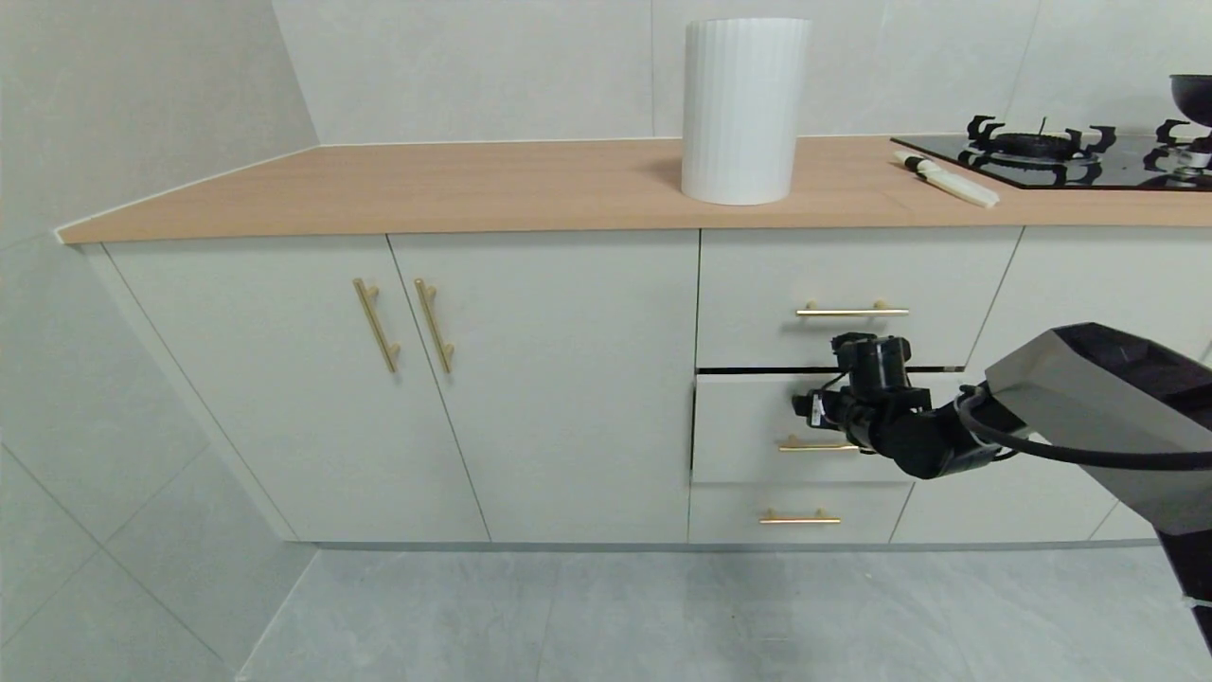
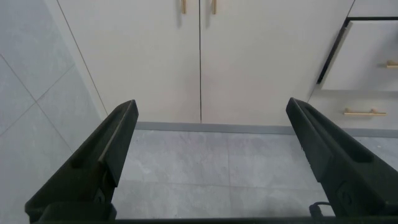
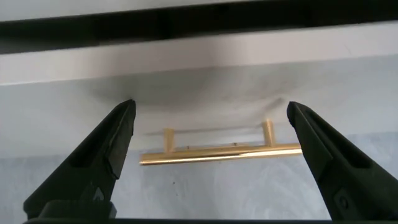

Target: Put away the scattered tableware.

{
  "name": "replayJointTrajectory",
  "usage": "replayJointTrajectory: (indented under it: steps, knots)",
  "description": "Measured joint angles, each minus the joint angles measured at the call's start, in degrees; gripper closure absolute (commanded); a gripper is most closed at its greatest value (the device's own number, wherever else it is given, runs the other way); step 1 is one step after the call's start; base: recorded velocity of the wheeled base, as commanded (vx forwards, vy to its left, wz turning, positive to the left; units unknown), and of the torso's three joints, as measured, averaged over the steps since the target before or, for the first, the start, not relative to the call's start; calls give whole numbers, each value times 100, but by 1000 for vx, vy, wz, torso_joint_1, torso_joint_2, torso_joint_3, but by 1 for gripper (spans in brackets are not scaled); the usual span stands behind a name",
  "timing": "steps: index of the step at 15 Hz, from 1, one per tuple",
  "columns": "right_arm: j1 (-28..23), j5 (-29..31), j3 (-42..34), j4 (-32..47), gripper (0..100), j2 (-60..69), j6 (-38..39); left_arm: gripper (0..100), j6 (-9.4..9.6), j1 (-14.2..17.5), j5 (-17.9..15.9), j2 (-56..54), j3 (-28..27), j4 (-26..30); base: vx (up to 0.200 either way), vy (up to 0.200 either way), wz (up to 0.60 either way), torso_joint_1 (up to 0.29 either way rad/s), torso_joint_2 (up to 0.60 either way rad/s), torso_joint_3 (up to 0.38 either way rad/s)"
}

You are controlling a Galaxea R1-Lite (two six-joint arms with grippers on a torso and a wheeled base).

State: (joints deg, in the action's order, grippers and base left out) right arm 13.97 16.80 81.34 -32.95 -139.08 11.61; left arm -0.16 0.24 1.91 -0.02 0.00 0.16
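Right arm (image 1: 1070, 417) enters from the right at drawer height, forearm roughly level, wrist directed at the cabinet front; right gripper (image 1: 833, 421) is at the right end of the gold handle (image 1: 805, 445) of the middle drawer (image 1: 748, 426); the right wrist view shows its fingers (image 3: 112, 149) spread wide, with the handle running crosswise just beyond the tips; contact with the handle cannot be confirmed. The middle drawer stands slightly forward of the cabinet face, with a dark gap along its top edge; top drawer (image 1: 757, 275) and bottom drawer (image 1: 739, 516) are flush. Left gripper (image 2: 211, 112) is held low over the grey floor (image 2: 205, 162), facing the closed double doors (image 2: 199, 56); its fingers (image 2: 106, 149) are likewise spread wide, with floor showing between them. Task item: one pale utensil (image 1: 947, 180) with a dark band near its far end lies flat on the counter (image 1: 473, 189), at the right, just left of the black hob (image 1: 1042, 156); its exact type cannot be determined. A white ribbed canister (image 1: 741, 109) stands upright on the counter left of the utensil, apart from it. Markings: a small white tag (image 1: 815, 413) on the right gripper body; its print is too small to read.
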Motion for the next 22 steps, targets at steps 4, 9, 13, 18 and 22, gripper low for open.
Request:
replayJointTrajectory:
  steps: [4,9,13,18,22]
  knots:
    - [-96,46,226,-285,0,-243,51,0,0,0,0,0,0,2,0,0,0,0,0,0]
    - [-155,93,510,-279,0,-435,180,0,0,0,0,0,0,2,0,0,0,0,0,0]
    - [-168,94,596,-295,0,-489,189,0,0,0,0,0,0,0,0,0,0,0,0,0]
    - [-223,88,708,-321,0,-555,189,0,0,0,0,0,0,2,0,0,0,0,0,0]
    - [-240,184,662,-339,0,-524,196,0,2,0,0,0,0,0,0,0,0,0,0,0]
